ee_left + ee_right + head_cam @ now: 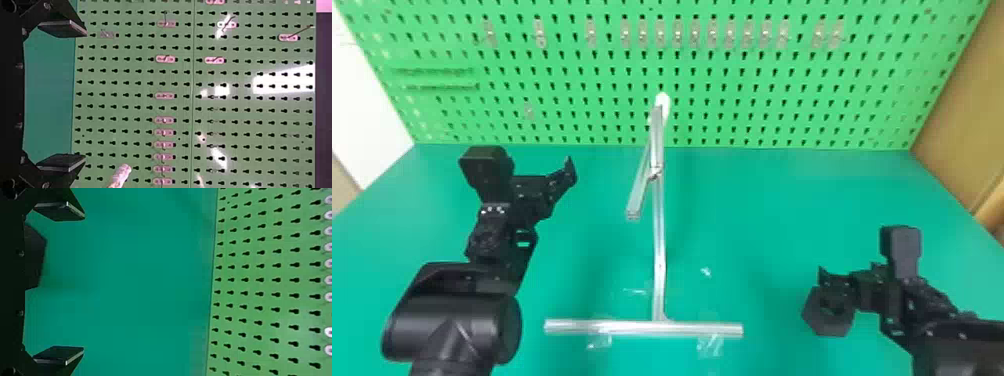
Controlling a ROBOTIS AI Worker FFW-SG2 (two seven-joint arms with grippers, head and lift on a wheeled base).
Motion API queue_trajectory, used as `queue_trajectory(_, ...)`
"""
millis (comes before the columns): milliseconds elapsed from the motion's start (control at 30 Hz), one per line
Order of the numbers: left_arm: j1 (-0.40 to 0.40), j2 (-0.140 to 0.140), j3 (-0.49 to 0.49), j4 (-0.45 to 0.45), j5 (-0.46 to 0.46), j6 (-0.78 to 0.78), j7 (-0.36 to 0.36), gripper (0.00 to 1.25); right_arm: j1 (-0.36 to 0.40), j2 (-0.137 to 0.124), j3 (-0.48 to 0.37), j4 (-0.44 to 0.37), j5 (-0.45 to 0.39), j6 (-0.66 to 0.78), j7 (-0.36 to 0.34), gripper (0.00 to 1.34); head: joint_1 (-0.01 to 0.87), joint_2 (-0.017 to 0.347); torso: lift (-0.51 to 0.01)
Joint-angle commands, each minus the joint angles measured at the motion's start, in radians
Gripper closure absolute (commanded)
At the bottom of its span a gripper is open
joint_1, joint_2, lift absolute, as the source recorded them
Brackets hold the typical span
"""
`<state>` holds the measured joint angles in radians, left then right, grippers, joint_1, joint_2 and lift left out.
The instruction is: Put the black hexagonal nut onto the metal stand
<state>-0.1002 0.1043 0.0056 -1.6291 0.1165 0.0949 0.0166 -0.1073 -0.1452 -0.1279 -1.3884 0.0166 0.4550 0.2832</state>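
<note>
Left tool [537, 191], right tool [869, 289] gaping wide, empty; head view: metal stand [659, 250], holed nut [829, 326].

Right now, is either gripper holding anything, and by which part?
Nothing held: left gripper and right gripper both stand open, nothing between the fingers. Black hexagonal nut is by the right one, ungripped.

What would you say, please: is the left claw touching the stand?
Apart: the head view shows green table between the left claw and the stand.
</note>
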Motion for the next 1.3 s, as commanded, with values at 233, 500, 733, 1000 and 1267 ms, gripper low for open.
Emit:
queue_trajectory(233, 0.002, 0.000, 0.001, -0.001, 0.000, -0.001, 0.000, 0.16, 0.037, -0.005, -0.033, -0.006, 0.020, 0.045, 0.024, 0.10, 0.693, 0.081, -0.001)
queue_trajectory(500, 0.000, 0.000, 0.001, -0.001, -0.001, -0.001, 0.000, 0.16, 0.029, -0.004, -0.039, 0.023, 0.040, 0.045, 0.028, 0.10, 0.693, 0.081, -0.001)
queue_trajectory(733, 0.002, 0.000, 0.001, -0.001, -0.001, -0.001, 0.000, 0.16, 0.024, -0.004, -0.044, 0.055, 0.052, 0.044, 0.034, 0.10, 0.693, 0.081, -0.001)
queue_trajectory(1000, 0.002, 0.000, 0.001, -0.001, -0.001, -0.001, 0.000, 0.16, 0.023, -0.004, -0.047, 0.068, 0.057, 0.042, 0.039, 0.11, 0.693, 0.081, -0.001)
queue_trajectory(1267, 0.002, 0.000, 0.001, -0.001, -0.001, -0.001, 0.000, 0.16, 0.023, -0.002, -0.044, 0.071, 0.060, 0.039, 0.040, 0.14, 0.693, 0.081, -0.001)
